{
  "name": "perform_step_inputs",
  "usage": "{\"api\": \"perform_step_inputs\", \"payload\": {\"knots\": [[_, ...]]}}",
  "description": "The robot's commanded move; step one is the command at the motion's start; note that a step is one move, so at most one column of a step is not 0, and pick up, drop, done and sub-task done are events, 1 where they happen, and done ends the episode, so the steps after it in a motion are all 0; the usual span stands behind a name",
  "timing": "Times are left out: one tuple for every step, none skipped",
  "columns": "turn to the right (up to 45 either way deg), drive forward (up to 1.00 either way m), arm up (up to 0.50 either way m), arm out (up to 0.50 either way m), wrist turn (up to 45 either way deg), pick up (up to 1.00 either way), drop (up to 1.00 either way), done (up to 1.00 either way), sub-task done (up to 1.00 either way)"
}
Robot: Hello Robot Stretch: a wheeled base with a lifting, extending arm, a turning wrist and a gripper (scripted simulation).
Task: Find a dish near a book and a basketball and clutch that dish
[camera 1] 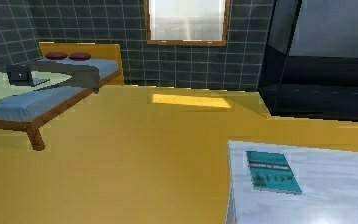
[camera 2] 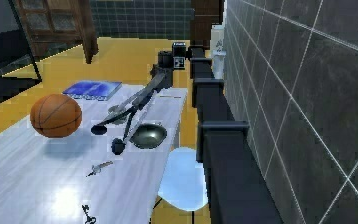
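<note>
**Forward view:** corner of the white table (camera 1: 337, 195) at bottom right, with a teal book (camera 1: 274, 172) lying flat on it. A bed (camera 1: 57, 95) stands well apart at the left across the yellow floor. Nothing here affects the grasp.

**Arm side view:**
- The same kind of white table (camera 2: 37, 170) carries the cluster.
- The basketball (camera 2: 56, 115) is at the left, and a blue book (camera 2: 92, 90) lies flat just beyond it.
- The dish (camera 2: 147, 135), a small greyish round bowl, sits upright on the tabletop to the ball's right, so this is the target.
- The arm (camera 2: 222, 140) runs up the view's right side.
- The tool (camera 2: 117, 134) angles back down and left from the arm's far end, and its thin fingers (camera 2: 120, 147) end over the tabletop between ball and dish.

**Key relation:** the dish lies just beside the fingertips on the view's right, the arm's side, with the ball on the other side. I can't tell whether the fingers touch the rim.

**Tool state:** I can't tell how the fingers stand or whether they hold anything. The dish rests on the table right next to them, and nothing hangs clear.

**Judgement:** the next correction is a small shift toward the view's right to bring the dish between the fingers. The round dish has no long axis, so wrist angle is not critical. The ball is near enough to get nudged.
</note>
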Motion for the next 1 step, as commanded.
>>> {"api": "perform_step_inputs", "payload": {"knots": [[0.0, 0.0, 0.0, 0.0, 45.0, 0.0, 0.0, 0.0, 0.0]]}}
